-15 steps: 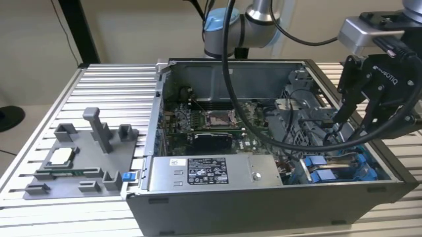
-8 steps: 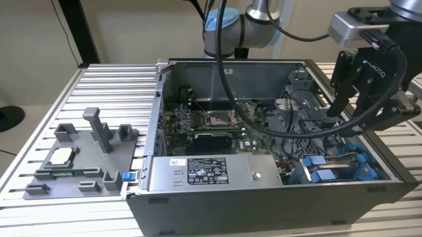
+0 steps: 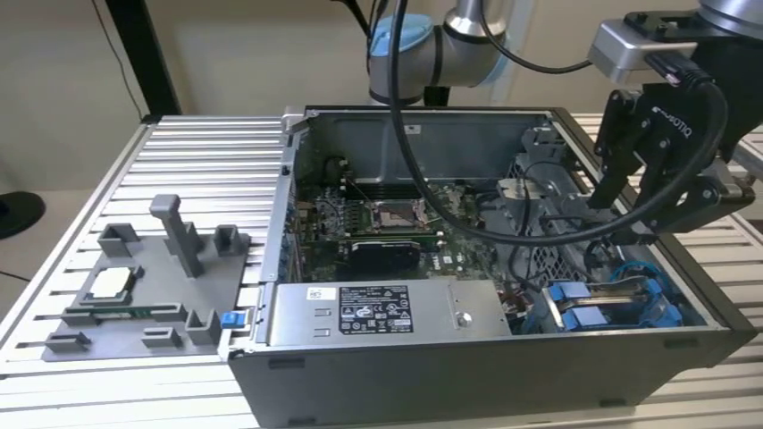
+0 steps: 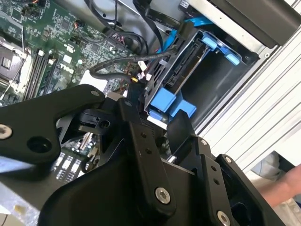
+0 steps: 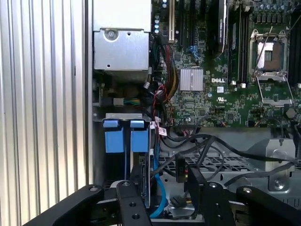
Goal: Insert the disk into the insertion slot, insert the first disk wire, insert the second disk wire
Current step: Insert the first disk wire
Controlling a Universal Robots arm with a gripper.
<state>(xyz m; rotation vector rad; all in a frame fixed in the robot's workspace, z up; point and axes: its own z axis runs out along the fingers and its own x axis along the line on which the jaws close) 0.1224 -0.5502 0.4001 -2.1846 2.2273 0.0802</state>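
The disk [image 5: 115, 139] sits inside the insertion slot [image 5: 122, 115], in the near corner of the open computer case [image 3: 477, 375] at the exterior view's right. Only the blue tabs of its frame stand out of the grey cage, so the first step looks done. A blue wire [image 5: 160, 190] runs along the disk's edge and black wires [image 5: 221, 143] loop just beside it. I cannot tell whether either is plugged into the disk, so both wire steps may remain. The gripper [image 3: 620, 219] hangs just above the cage, its jaws apart and holding nothing. Left of the slot lies the silver power-supply box [image 3: 381, 313], with the motherboard [image 3: 394, 223] farther back. The grey fixture tray [image 3: 143, 295] rests well apart at the far left.
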